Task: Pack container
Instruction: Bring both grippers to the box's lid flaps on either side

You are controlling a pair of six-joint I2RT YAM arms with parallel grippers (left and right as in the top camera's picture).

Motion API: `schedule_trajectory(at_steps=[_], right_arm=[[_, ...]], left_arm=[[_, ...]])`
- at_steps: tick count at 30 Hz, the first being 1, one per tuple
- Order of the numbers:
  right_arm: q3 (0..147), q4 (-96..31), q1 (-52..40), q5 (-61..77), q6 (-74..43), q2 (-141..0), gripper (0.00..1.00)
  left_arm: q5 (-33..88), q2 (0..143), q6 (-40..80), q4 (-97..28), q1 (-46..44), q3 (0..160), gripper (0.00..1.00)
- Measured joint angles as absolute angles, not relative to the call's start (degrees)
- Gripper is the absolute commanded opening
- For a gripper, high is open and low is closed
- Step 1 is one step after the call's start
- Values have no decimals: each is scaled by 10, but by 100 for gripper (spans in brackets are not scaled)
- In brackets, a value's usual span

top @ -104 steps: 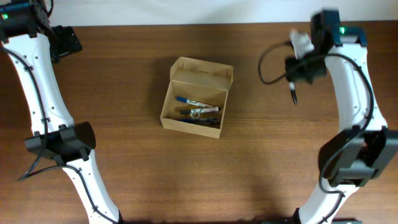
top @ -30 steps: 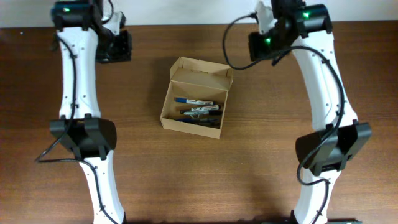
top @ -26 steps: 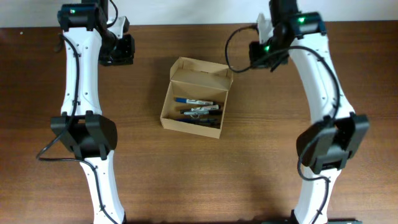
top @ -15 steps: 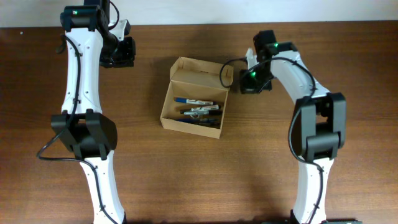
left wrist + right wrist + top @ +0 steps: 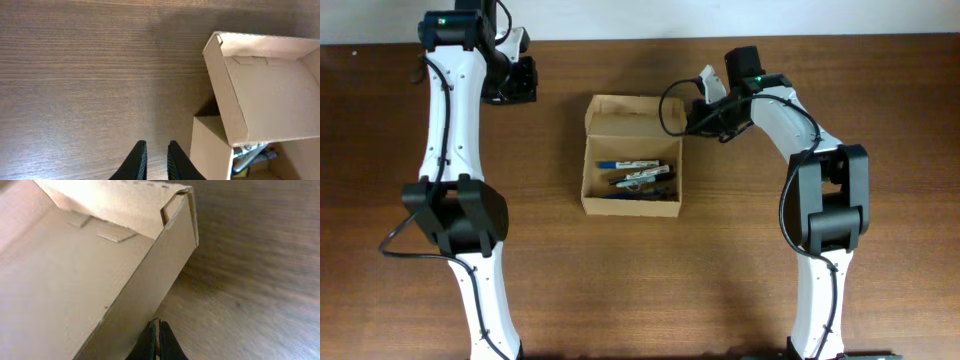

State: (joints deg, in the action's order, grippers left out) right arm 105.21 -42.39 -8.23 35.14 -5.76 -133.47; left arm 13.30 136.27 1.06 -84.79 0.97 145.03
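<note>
The closed right gripper (image 5: 155, 342) touches the cardboard box's (image 5: 630, 190) lid (image 5: 75, 275), directly ahead; the left gripper (image 5: 155, 160), nearly closed, is farther.

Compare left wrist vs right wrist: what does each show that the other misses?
Left wrist only: pens and markers lying inside the tan-brown cardboard container, with the left gripper nearly shut over bare wood. Right wrist only: the right gripper shut, tips against the container's outer wall. Both show the container's raised flap lid and the brown wooden table.

Brown wooden table (image 5: 620, 280), pale wall (image 5: 620, 18)
</note>
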Motion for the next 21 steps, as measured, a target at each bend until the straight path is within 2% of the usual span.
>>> schedule_trajectory(at_steps=[2,3,4,11,21], right_arm=[[1052,-415,-82,363,-58,-1335,4],[1052,-415,-82,369,-58,-1335,4],[1052,-415,-82,373,-58,-1335,4],[1052,-413,-83,379,-58,-1335,4],[1052,-416,-93,380,-58,-1335,4]], left_arm=[[139,1363,11,-835,10,1428,14],[152,1363,11,-820,11,1402,5],[176,1363,11,-798,11,1367,2],[327,1363,11,-696,25,1226,2],[446,1390,32,-665,27,1215,1]])
